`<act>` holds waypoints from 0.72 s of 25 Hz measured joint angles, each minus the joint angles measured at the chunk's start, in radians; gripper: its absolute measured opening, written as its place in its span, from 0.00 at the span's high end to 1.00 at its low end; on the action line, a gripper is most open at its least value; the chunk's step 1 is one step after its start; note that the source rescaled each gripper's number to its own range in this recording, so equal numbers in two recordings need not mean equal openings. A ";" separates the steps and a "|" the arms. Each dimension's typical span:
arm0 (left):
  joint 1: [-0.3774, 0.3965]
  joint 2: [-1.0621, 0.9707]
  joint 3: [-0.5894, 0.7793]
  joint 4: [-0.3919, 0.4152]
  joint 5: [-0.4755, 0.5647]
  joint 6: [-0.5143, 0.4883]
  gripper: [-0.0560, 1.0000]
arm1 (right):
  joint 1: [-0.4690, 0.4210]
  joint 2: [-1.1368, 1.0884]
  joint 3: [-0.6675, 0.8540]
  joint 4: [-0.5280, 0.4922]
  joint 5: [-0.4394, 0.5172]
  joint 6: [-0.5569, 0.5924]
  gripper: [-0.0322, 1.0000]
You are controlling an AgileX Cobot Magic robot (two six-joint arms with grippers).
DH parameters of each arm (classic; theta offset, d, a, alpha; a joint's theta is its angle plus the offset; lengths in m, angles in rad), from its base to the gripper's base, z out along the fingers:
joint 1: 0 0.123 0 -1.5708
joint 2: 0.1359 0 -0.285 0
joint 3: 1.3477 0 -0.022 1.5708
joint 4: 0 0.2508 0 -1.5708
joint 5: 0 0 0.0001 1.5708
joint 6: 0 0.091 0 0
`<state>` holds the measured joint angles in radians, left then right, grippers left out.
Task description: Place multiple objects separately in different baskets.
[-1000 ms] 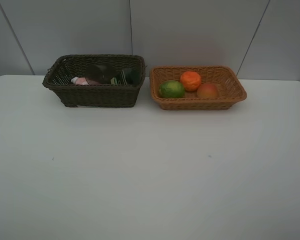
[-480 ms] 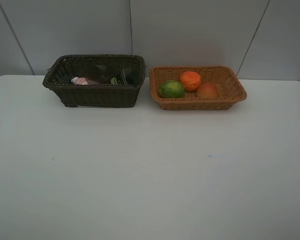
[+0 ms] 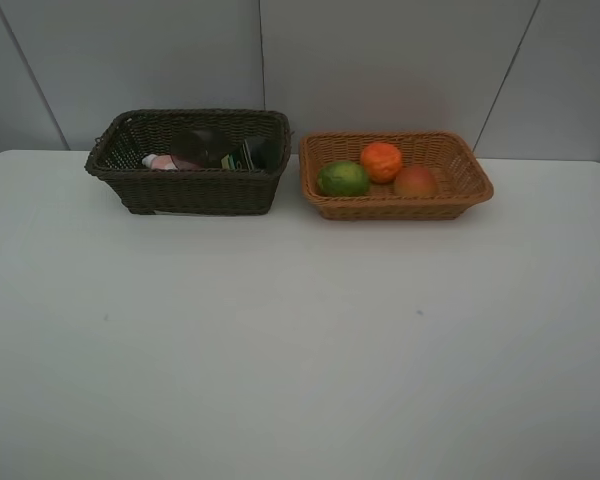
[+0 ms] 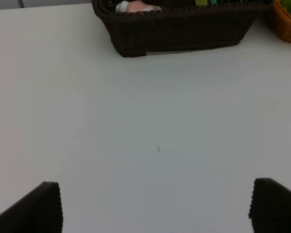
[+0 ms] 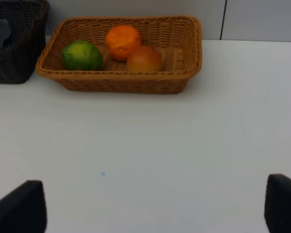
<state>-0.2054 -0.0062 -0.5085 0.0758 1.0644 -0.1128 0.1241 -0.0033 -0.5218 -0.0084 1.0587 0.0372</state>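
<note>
While sorted, baskets (image 3: 280,170) side by side

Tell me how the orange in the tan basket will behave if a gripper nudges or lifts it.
The orange looks round, so a nudge would likely roll it. It sits close to the green fruit and the peach, which would probably stop it quickly, as would the tan basket wall. Its dimpled skin probably gives decent grip.
</note>
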 joint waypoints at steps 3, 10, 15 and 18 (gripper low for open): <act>0.000 0.000 0.000 -0.002 0.000 0.000 0.00 | 0.000 0.000 0.000 0.000 0.000 0.000 0.03; 0.000 0.000 0.000 -0.009 0.000 0.000 0.00 | 0.000 0.000 0.000 0.000 0.000 0.000 0.03; 0.000 0.000 0.000 -0.011 0.000 0.000 0.00 | 0.000 0.000 0.000 0.000 0.000 0.000 0.03; 0.000 0.000 0.000 -0.012 0.000 0.000 0.00 | 0.000 0.000 0.000 0.000 0.000 0.000 0.03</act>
<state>-0.2054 -0.0062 -0.5085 0.0639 1.0644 -0.1128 0.1241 -0.0033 -0.5218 -0.0084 1.0587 0.0372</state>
